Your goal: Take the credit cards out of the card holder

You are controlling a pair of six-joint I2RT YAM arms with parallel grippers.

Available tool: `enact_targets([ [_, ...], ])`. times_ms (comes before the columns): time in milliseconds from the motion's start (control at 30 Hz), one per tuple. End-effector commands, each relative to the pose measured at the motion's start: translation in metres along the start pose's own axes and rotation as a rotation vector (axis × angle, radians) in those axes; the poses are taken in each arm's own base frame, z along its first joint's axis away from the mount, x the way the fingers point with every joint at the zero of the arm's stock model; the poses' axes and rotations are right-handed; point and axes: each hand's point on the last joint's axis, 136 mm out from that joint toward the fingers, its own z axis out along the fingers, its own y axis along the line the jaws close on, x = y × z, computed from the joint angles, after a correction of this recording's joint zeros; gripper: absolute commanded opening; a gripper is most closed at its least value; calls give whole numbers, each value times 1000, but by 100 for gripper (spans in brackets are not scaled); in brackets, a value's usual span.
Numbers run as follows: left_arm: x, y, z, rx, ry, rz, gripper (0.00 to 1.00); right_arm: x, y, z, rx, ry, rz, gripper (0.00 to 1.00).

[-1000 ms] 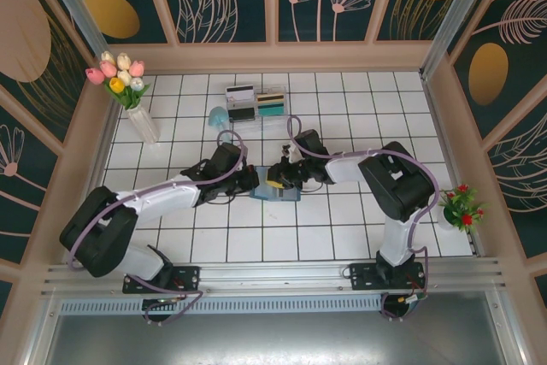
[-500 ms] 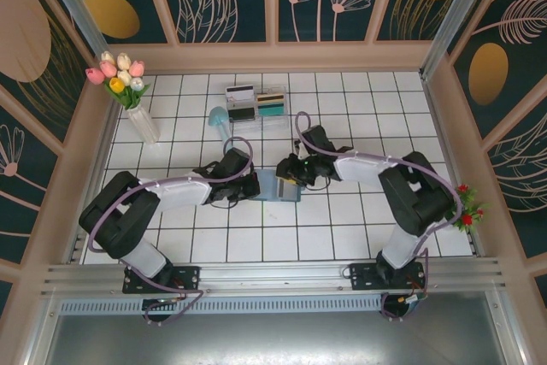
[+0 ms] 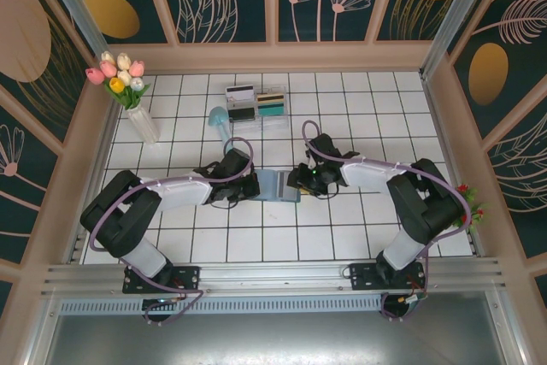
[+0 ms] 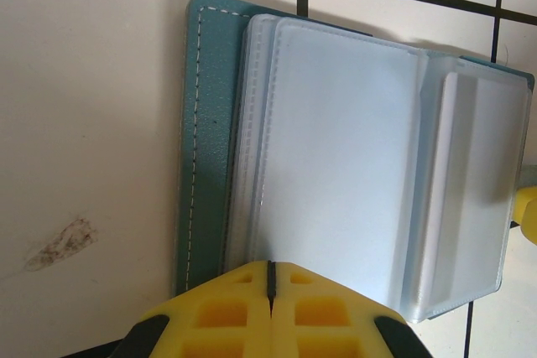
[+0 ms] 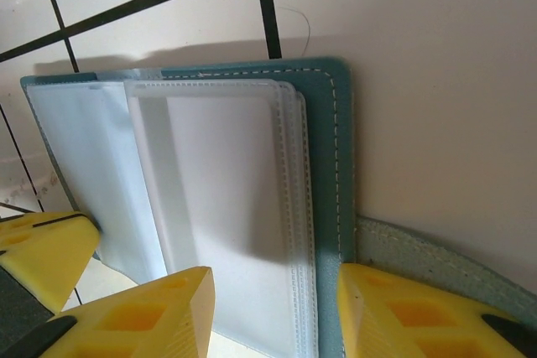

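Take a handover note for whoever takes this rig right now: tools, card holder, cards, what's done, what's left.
Left tool: shut, tips at the left edge of the card holder.
Right tool: open, astride its right edge.
The card holder lies open and flat between them.
Done: some cards are in the clear box at the back.
Left: check the sleeves. The left one looks empty, but the right one still holds a card.

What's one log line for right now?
left gripper: shut, at card holder edge | right gripper: open, astride other edge | card holder: lying open
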Motion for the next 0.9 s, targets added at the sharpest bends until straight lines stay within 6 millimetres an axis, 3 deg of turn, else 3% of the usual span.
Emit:
enact_targets([
  [0, 5, 9, 3, -46, 15, 4, 0, 0, 7, -2, -41, 2, -11, 41],
  [100, 5, 10, 3, -48, 17, 5, 0, -4, 10, -5, -45, -18, -16, 38],
  [267, 6, 10, 2, -48, 16, 6, 0, -11, -4, -13, 43, -76, 4, 38],
  [433, 6, 11, 2, -51, 18, 8, 0, -8, 15, -20, -66, -77, -32, 37],
  [867, 7, 12, 4, -54, 22, 8, 0, 2, 6, 6, -55, 19, -17, 35],
])
